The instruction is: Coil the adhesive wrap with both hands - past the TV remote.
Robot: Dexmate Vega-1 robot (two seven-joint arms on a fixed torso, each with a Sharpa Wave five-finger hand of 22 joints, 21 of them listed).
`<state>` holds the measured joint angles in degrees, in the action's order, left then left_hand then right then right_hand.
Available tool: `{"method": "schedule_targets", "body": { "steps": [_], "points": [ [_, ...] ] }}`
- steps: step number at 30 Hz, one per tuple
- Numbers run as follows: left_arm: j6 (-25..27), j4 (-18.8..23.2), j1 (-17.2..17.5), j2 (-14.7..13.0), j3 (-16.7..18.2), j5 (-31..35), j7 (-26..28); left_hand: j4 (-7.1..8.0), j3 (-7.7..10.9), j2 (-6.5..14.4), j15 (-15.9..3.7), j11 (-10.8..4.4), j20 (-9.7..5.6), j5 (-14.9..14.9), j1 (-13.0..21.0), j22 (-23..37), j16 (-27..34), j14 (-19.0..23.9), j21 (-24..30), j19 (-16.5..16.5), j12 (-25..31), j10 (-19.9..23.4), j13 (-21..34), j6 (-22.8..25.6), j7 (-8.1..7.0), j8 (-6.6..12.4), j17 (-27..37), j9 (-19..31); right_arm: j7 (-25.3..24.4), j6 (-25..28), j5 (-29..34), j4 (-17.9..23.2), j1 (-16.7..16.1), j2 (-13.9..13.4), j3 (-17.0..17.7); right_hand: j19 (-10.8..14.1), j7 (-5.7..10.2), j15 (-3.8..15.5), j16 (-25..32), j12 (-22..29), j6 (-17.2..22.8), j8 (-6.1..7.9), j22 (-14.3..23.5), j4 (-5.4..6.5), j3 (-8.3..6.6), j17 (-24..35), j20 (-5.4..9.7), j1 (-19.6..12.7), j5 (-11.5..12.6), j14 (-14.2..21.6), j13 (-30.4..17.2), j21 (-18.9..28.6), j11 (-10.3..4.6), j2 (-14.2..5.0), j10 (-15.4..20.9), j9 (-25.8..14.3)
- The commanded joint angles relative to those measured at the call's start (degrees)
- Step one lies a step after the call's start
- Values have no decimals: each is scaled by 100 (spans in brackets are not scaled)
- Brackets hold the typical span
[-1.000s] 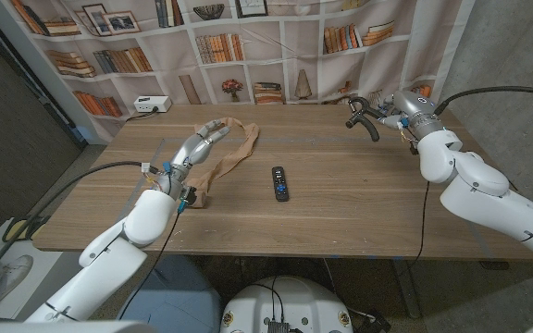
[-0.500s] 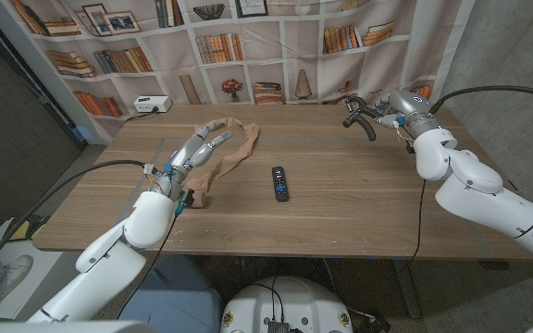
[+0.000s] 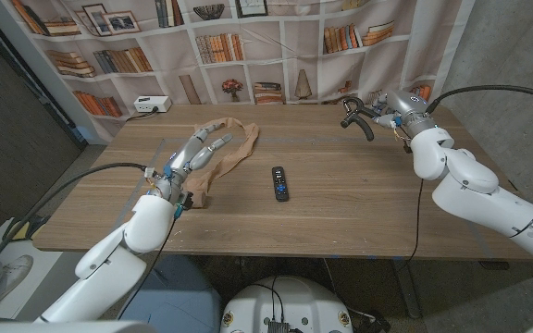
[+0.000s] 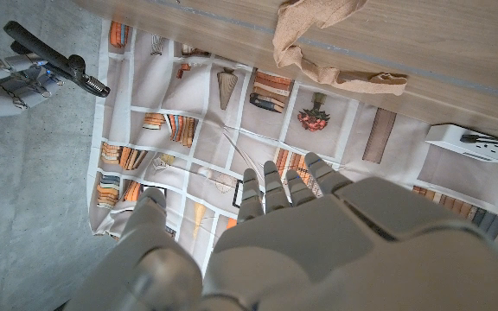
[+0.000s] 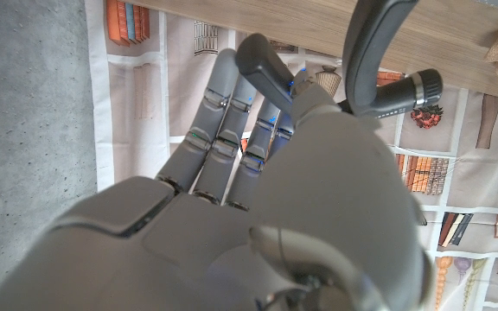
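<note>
The left hand [image 3: 195, 154] is seen almost in the same place as a second ago, turned slightly, fingers [image 3: 213, 141] spread and empty, with the tan strip lying loose on the tabletop [image 3: 340, 185] well below the fingertips. The right hand [image 3: 366, 109] is shifted slightly inward at the far edge, closed on a black curved object. The TV remote [image 3: 279, 182] hasn't been moved, well apart from both hands.

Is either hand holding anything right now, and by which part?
The right hand holds a black curved object. The left hand hovers with fingers spread by the adhesive wrap; the right hand is raised, fingers closed.
</note>
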<state>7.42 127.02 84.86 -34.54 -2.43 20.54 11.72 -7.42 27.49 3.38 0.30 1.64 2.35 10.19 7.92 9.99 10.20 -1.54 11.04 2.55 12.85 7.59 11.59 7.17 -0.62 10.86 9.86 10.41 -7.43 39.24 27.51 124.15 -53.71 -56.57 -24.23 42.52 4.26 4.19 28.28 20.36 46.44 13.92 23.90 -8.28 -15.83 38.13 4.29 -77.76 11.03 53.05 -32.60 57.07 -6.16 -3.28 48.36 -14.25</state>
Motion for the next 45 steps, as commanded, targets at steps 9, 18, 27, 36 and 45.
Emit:
{"method": "schedule_targets", "body": {
  "steps": [9,18,27,36,45],
  "points": [
    [-8,-5,178,146,83,339,-20,-30,18,63,-10,-20,-12,20,37,16,25,-31,14,-24,43,52,9,53,-11,35,20,10,133,64,129,10,94,64,-119,-54,41,937,-42,-4,12,-7,-35,-65,-109,50,543,-435,32,388,-43,120,-34,-450,21,-20],
    [129,55,241,241,-45,644,1,-31,27,78,-22,-39,-13,20,50,16,22,-36,15,-24,42,55,9,49,-10,28,19,11,87,37,161,-7,67,95,-128,-75,47,938,-62,-21,12,-12,-63,-68,-117,71,547,-430,31,387,-54,173,-36,-440,24,-23],
    [240,62,213,284,-207,1021,-15,-32,34,89,-28,-49,-14,19,61,16,28,-20,16,-24,39,52,9,52,-14,26,19,11,70,-2,126,-65,52,147,-131,-99,49,938,-86,-37,1,-21,-93,-70,-126,90,552,-423,29,377,-73,226,-44,-431,21,-25],
    [283,73,231,377,-247,1231,-47,-31,43,105,-38,-76,-22,19,73,16,24,-26,18,-19,43,66,10,53,-20,23,19,12,14,-46,115,-123,31,179,-129,-127,47,938,-101,-52,-1,-27,-127,-69,-141,112,547,-417,35,388,-89,278,-54,-435,26,-27],
    [253,116,301,491,-245,1453,64,-27,60,137,-53,-68,-36,20,93,17,30,-5,26,0,70,144,11,109,-19,40,18,14,-65,-100,58,-179,-21,186,-61,-156,49,935,-126,-68,-8,-34,-162,-68,-155,130,553,-408,40,380,-108,326,-49,-435,24,-29]
  ]
}}
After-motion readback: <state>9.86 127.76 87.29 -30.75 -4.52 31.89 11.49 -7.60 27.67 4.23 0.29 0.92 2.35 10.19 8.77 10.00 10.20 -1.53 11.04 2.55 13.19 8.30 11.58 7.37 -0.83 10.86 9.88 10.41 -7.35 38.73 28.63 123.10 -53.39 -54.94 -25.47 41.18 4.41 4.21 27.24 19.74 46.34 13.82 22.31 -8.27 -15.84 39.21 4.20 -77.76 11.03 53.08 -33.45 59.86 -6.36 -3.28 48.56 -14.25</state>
